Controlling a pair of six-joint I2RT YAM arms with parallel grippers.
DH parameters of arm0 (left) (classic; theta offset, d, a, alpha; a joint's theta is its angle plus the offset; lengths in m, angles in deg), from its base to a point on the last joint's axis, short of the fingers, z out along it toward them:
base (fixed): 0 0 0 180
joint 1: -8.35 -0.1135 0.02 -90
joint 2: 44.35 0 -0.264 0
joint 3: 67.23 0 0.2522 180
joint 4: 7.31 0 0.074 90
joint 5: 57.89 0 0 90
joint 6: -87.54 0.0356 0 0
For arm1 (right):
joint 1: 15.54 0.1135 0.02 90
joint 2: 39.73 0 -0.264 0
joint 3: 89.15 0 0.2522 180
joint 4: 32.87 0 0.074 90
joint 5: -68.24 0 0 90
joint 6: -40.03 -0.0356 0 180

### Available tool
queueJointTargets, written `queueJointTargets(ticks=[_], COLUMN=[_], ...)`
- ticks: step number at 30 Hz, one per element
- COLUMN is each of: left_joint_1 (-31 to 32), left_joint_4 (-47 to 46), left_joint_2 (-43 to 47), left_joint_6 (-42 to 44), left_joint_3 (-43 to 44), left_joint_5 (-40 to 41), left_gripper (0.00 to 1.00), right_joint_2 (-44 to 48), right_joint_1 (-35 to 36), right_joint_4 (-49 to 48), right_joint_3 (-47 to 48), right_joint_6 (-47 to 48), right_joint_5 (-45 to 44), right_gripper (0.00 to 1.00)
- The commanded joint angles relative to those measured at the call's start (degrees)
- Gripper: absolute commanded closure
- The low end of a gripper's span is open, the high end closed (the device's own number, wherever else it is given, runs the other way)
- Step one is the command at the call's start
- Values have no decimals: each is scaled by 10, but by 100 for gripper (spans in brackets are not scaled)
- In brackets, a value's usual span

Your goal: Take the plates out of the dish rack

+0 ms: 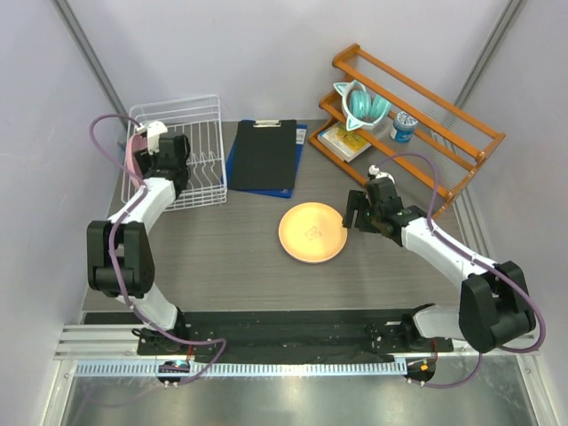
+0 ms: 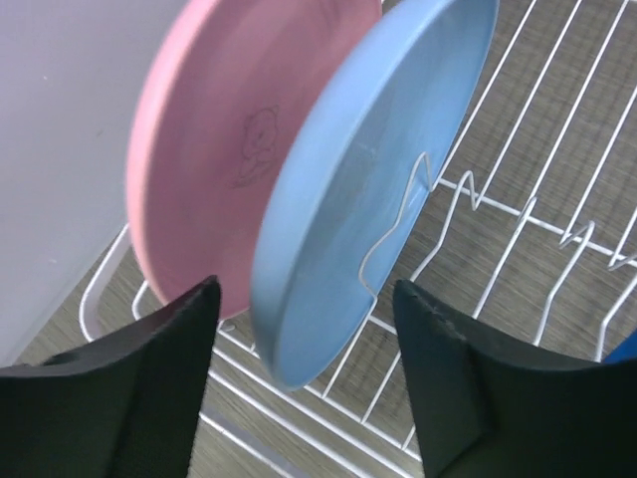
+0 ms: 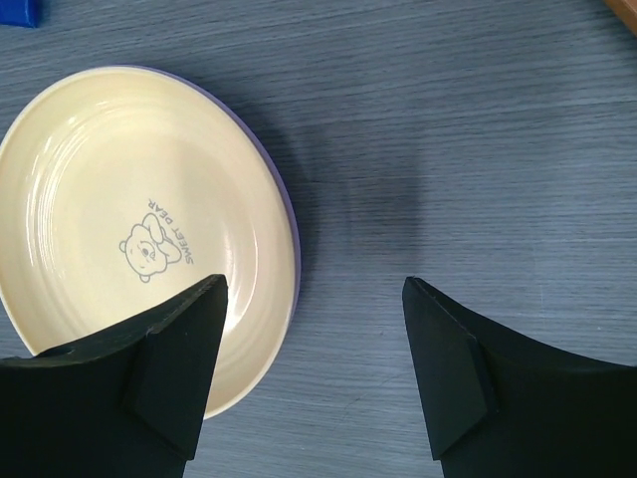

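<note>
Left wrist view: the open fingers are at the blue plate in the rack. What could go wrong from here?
1. The pink plate stands very close behind the blue plate, so one of the left fingers may pinch both or knock the pink one over.
2. A white prong of the rack crosses the blue plate's face; a tilted lift could snag there.

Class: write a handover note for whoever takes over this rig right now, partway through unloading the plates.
Left gripper: open, straddling the blue plate in the dish rack, not gripping.
Right gripper: open, above the table beside the orange plate.
Done: orange plate on the table, a lavender plate rim showing under it.
Left: blue plate and pink plate, on edge in the rack.
</note>
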Motion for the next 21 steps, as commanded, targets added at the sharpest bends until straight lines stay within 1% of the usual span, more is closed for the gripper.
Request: queueJointTargets(ticks=[1,3,6,7,9,10,12,13,14,17,21], left_joint_1=[-5,-5,-5,-5,-5,-5,-5,-5,-5,0,23], left_joint_4=[-37,-37,-23,-20,-18,-18,-18,-18,-17,-11,-18], left_joint_2=[-15,-18,-23,-21,-11,-7,4,9,12,28,59], left_joint_6=[5,7,9,10,13,14,23,28,32,47,77], left_joint_3=[32,34,44,45,41,40,35,34,37,41,46], left_joint_5=[26,33,40,40,43,45,48,49,52,66,96], left_gripper=[39,44,59,69,76,83,92,98,100,100,100], right_joint_2=[-4,-8,-15,-16,-19,-21,-23,-23,-23,-17,-8], right_joint_1=[-6,-7,-9,-9,-9,-10,-10,-10,-10,-10,-10], right_joint_4=[-23,-24,-30,-32,-34,-36,-37,-38,-38,-38,-37], right_joint_3=[22,21,19,19,18,18,15,13,11,6,5], right_joint_6=[12,13,13,13,11,10,10,10,10,8,7], right_joint_5=[-3,-2,1,2,7,10,16,17,17,17,18], right_gripper=[23,23,24,24,24,24,24,24,24,24,24])
